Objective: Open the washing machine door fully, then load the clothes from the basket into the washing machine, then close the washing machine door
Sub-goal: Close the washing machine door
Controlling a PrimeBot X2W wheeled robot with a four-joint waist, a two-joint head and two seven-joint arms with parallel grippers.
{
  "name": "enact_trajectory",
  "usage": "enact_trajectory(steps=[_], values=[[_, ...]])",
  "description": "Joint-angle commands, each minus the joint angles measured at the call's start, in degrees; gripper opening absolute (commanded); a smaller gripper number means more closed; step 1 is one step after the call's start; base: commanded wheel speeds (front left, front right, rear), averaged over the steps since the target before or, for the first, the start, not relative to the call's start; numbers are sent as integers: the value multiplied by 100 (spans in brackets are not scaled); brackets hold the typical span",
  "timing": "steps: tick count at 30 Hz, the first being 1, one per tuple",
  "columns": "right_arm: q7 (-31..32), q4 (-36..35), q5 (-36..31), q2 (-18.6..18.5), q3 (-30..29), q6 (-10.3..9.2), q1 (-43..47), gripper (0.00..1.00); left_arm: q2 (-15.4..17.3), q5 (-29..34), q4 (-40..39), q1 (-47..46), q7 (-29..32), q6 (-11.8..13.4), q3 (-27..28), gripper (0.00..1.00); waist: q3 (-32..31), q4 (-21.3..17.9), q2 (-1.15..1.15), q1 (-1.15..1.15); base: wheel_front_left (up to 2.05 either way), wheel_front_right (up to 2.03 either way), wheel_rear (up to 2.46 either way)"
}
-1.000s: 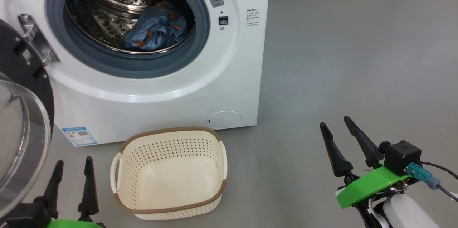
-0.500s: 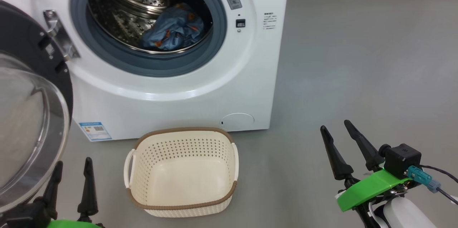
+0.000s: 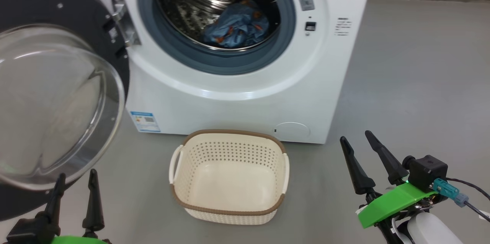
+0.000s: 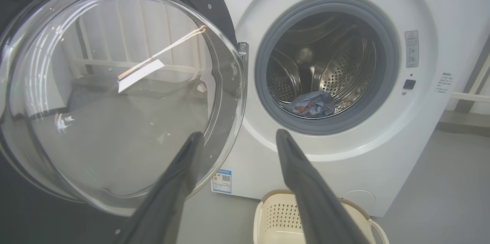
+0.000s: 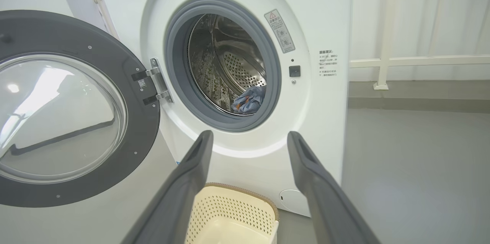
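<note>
The white washing machine [image 3: 245, 98] stands with its door [image 3: 57, 102] swung wide open to the left, glass bowl facing me. Light-blue clothes [image 3: 237, 25] with orange figures lie inside the steel drum, also seen as clothes [image 4: 312, 105] and clothes [image 5: 249, 100]. The cream basket [image 3: 229, 177] sits on the floor before the machine with nothing in it. My left gripper [image 3: 74, 190] is open at the lower left, just below the door's rim. My right gripper [image 3: 356, 148] is open at the lower right, apart from the basket.
Grey floor [image 3: 413, 75] stretches to the right of the machine. A white railing [image 5: 421, 62] and a raised ledge run along the back wall. The open door [image 4: 115, 94] takes up the room on the left.
The whole head view has shifted, so the camera turned left; machine, door and basket now sit further right in it. Both grippers stay open in the same corners.
</note>
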Motion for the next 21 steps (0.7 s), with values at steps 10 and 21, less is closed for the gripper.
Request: enact_trajectory(steps=[10, 21], values=[[-29, -71, 11, 14, 175, 31, -118, 100, 26, 84, -99, -94, -37, 25, 261, 100, 80, 1012, 0, 0, 0, 0, 0], [-29, -15, 69, 6, 314, 31, -156, 100, -15, 158, 10, -91, -37, 37, 304, 100, -8, 1406, 0, 0, 0, 0, 0]])
